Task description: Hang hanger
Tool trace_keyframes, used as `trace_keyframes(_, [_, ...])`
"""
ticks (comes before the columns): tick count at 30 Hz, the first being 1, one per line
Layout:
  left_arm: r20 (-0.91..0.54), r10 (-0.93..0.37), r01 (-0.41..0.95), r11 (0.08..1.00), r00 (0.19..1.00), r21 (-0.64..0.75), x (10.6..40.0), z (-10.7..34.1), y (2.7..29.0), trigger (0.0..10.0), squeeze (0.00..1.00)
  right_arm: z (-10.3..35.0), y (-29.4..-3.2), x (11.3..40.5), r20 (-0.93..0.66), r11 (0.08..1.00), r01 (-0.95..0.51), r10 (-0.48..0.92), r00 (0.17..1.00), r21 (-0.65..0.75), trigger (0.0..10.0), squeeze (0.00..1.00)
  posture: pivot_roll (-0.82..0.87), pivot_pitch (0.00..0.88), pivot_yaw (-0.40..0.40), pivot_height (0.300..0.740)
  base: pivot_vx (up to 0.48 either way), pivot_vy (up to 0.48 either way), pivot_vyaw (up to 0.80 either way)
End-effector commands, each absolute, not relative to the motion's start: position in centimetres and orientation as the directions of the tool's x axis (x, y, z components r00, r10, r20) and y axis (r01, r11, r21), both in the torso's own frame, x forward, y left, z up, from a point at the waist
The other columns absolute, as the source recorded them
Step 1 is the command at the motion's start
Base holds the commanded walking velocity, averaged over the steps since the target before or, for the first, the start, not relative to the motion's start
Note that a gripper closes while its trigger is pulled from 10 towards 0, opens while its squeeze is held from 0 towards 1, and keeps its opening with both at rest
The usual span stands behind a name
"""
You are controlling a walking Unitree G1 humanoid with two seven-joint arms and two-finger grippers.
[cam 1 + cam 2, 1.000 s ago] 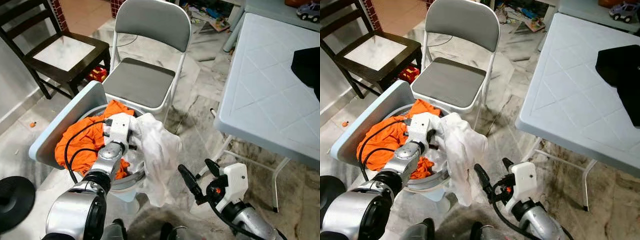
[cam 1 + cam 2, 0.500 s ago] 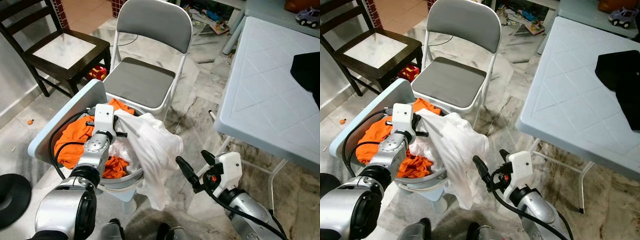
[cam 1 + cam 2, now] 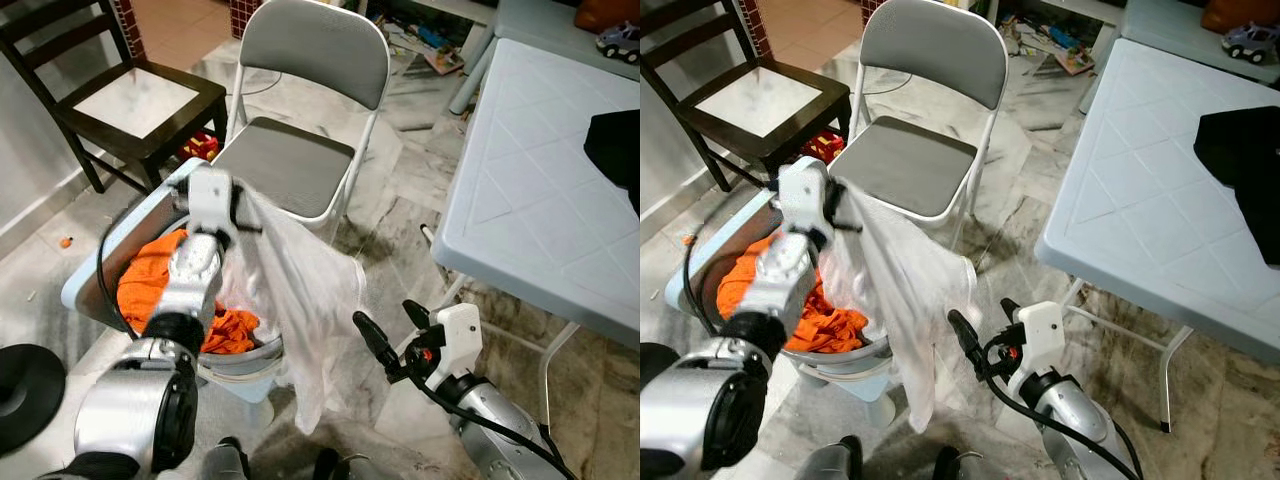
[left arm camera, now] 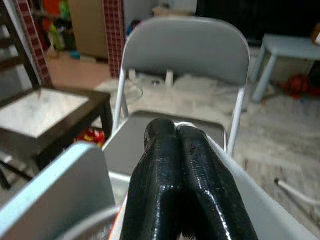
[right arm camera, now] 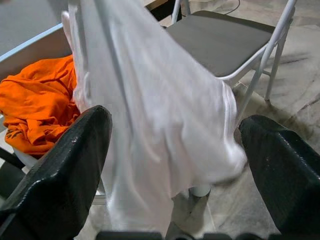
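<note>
Left eye view: your left gripper (image 3: 238, 205) has its fingers pinched tight on a white garment (image 3: 300, 300), raised above the laundry basket (image 3: 245, 360) with orange clothes (image 3: 150, 285) inside. Your right gripper (image 3: 392, 338) waits low beside the cloth, fingers spread wide and empty. I can make out no hanger, so hanging appears not yet begun. A folding chair (image 3: 300, 160) and the table (image 3: 530, 200) crowd the space.

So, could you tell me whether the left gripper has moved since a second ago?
Yes. The left gripper, shut on the white garment, has risen from the basket toward the folding chair seat edge.
</note>
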State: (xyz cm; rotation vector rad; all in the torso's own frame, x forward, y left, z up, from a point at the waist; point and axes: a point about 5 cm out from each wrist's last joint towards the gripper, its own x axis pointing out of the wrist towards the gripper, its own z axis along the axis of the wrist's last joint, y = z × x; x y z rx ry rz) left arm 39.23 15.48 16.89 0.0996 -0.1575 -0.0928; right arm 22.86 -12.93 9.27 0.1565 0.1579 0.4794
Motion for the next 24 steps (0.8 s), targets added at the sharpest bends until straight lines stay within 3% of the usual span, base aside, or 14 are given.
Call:
trace_keyframes(1, [0.178,-0.099,0.081,0.991,0.979,0.106,39.27,17.35,15.44,0.0,0.00,9.01,-13.56,22.80,-0.127,0.889,-0.424,0.447,0.885,0.175,10.0,1.00,0.18,0.150,-0.133,0.740,0.000,0.000,0.00])
trace_keyframes(24, [0.178,-0.099,0.081,0.991,0.979,0.106,39.27,17.35,15.44,0.0,0.00,9.01,-13.56,22.80,-0.127,0.889,-0.424,0.447,0.885,0.175,10.0,1.00,0.18,0.150,-0.133,0.740,0.000,0.000,0.00])
